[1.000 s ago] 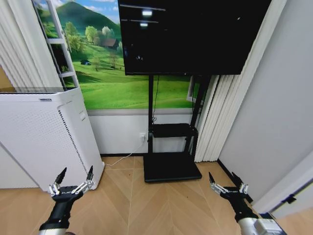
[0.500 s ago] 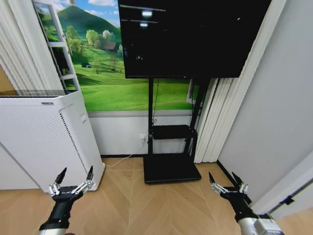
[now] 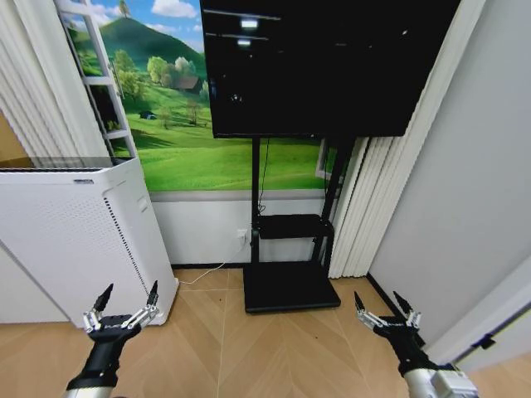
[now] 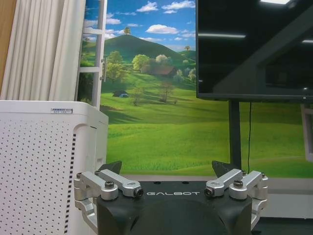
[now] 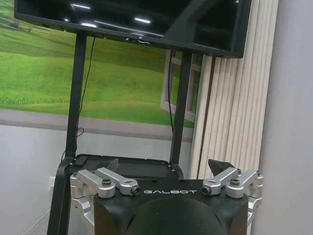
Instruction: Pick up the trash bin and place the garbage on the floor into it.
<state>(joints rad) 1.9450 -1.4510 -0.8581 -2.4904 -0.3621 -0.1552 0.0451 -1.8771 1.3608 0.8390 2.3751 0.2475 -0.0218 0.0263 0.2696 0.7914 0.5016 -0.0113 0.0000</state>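
Note:
My left gripper (image 3: 126,300) hangs open low on the left over the floor (image 3: 249,348), a light chevron parquet, with nothing between its fingers. In the left wrist view that gripper (image 4: 166,169) points at the landscape mural. My right gripper (image 3: 380,307) is open and empty low on the right. Seen from the right wrist, the right gripper (image 5: 163,165) faces the TV stand. The trash bin and the garbage are out of view.
A tall white perforated appliance (image 3: 75,232) stands at the left, close to my left gripper. A black TV (image 3: 323,58) on a black stand with a floor plate (image 3: 290,283) is straight ahead. A grey wall (image 3: 465,191) closes the right side. A white cable (image 3: 203,272) lies by the skirting.
The whole head view has shifted down slightly, so the camera has tilted a little upward. Both grippers keep their pose.

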